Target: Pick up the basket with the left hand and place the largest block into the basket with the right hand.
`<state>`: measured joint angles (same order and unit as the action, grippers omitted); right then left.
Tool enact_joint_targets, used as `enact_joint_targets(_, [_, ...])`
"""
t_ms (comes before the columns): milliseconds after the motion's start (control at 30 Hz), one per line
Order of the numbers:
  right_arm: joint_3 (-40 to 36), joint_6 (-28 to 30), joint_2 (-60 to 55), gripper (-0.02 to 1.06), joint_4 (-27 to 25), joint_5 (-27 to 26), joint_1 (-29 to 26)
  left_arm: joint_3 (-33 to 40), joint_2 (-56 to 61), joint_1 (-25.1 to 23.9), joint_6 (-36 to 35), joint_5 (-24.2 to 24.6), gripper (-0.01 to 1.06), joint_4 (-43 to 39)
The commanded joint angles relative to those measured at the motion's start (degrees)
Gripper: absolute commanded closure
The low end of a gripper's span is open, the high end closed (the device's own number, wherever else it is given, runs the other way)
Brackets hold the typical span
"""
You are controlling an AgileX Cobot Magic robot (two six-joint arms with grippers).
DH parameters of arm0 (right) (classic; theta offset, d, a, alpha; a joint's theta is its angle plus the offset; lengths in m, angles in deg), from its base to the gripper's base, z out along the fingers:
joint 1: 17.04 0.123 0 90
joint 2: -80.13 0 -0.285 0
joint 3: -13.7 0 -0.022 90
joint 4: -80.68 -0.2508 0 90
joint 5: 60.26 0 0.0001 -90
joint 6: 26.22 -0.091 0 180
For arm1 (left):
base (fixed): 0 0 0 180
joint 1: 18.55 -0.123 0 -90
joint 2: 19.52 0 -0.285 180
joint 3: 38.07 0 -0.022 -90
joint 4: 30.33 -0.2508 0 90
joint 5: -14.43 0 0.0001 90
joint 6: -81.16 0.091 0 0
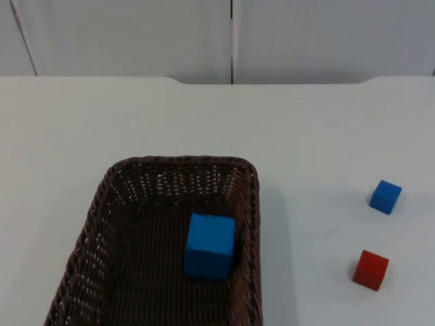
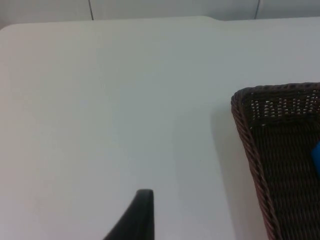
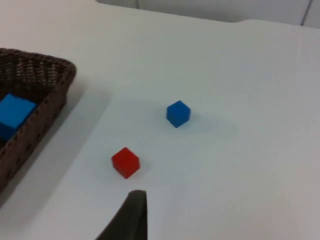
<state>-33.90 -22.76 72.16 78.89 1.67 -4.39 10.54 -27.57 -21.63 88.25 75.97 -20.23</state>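
With the large blue block (image 1: 210, 245) already in the basket (image 1: 109, 204) on the desk (image 1: 326, 129), retreat slowly with both arms; jaws' state impossible to tell.

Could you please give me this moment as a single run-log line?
large blue block: inside wicker basket | small blue block, red block: on table, right of basket | basket: on table

l fingertip (image 2: 140, 215), r fingertip (image 3: 131, 215) above table
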Motion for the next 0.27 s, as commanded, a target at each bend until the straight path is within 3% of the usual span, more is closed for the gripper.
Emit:
enact_joint_targets(0, [-0.02, 0.02, 0.18, -0.01, 0.14, -0.22, -2.13, 0.26, 0.26, -0.31, -0.09, 0.07, 0.0, -0.07])
enact_joint_targets(233, [-0.02, 0.02, 0.18, -0.01, 0.14, -0.22, -6.19, 0.26, 0.26, -0.31, -0.09, 0.07, 0.0, -0.07])
